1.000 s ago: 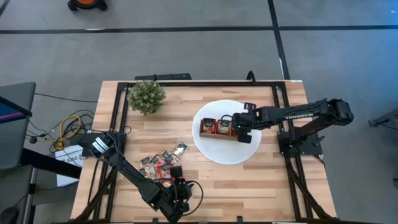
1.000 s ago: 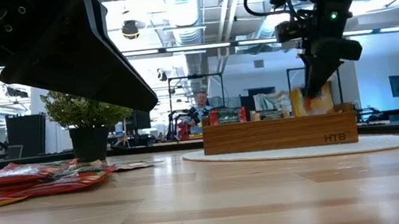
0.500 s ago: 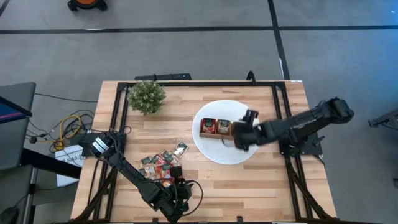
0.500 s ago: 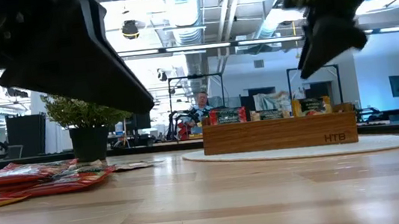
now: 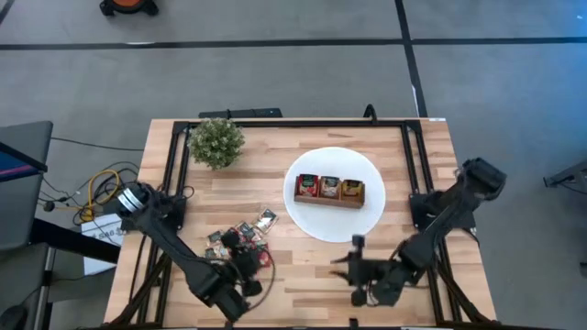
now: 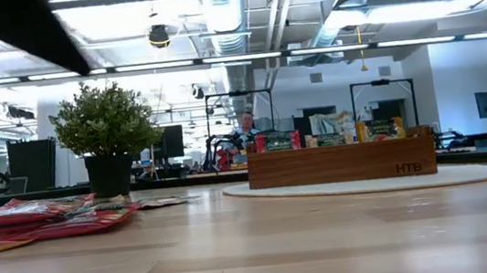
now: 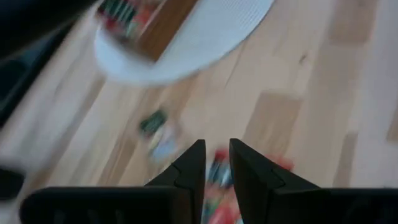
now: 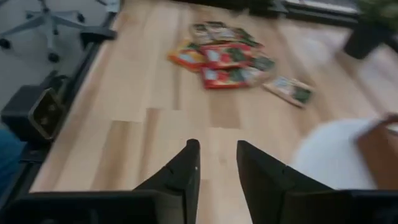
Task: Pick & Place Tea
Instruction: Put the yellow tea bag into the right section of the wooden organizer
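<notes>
Near the table's front edge, the left gripper (image 5: pixel 246 275) hovers over the tea sachets (image 5: pixel 240 242) at seven o'clock, fingers slightly parted, holding nothing. The right gripper (image 5: pixel 359 271) at five o'clock is parted, empty. Overlapping sachets risk a double pickup. Farther off, the wooden tray (image 5: pixel 329 191) on the white plate (image 5: pixel 321 227) holds three.

The overhead cam looks straight down on the whole surface (image 5: pixel 303 257), while the low one sits right at surface level, staring across into the room behind. Both wrist cams peer down past their own fingers (image 7: pixel 189 171), and all four catch the white plate (image 5: pixel 316 225).
</notes>
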